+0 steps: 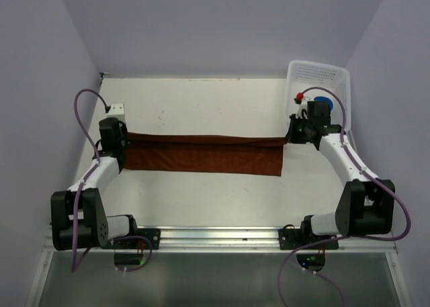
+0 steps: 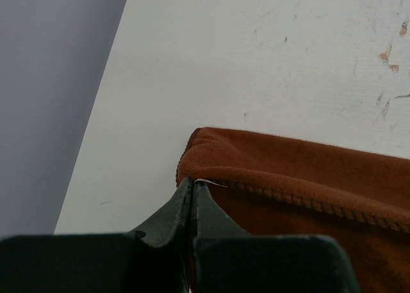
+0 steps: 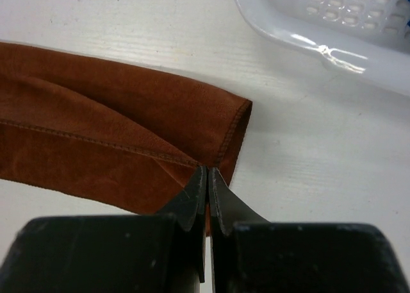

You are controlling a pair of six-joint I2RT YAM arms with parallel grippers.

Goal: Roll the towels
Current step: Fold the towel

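- Black fingers of left gripper [image 2: 193, 185], bottom centre of left wrist view: pressed together on the end corner of the brown towel [image 2: 301, 177], stitched hem running off to lower right.
- Right gripper [image 3: 208, 172], bottom centre of right wrist view: likewise clamped on the opposite end of the same cloth, at the hemmed corner.
- Seen from above: brown towel [image 1: 201, 156] folded lengthwise into a long strip, spanning mid-frame from left gripper [image 1: 115, 140] to right gripper [image 1: 293, 138]; upper edge drawn straight between them, lower part resting on the table [image 1: 201, 99].
- Step in hand, as judged: straightening the folded strip before any rolling; no roll started.
- Next move, as judged: set strip flat, free one end, turn it over onto itself and roll along the length, keeping both long edges in line.
- Blue towel [image 1: 322, 107]: upper right, inside the white basket [image 1: 316, 68], already rolled up.
- Basket [image 3: 333, 49] close beside the right gripper; likely obstruction to that arm's swing.
- Purple cables [image 1: 77, 105] looping at both arms, clear of the cloth.
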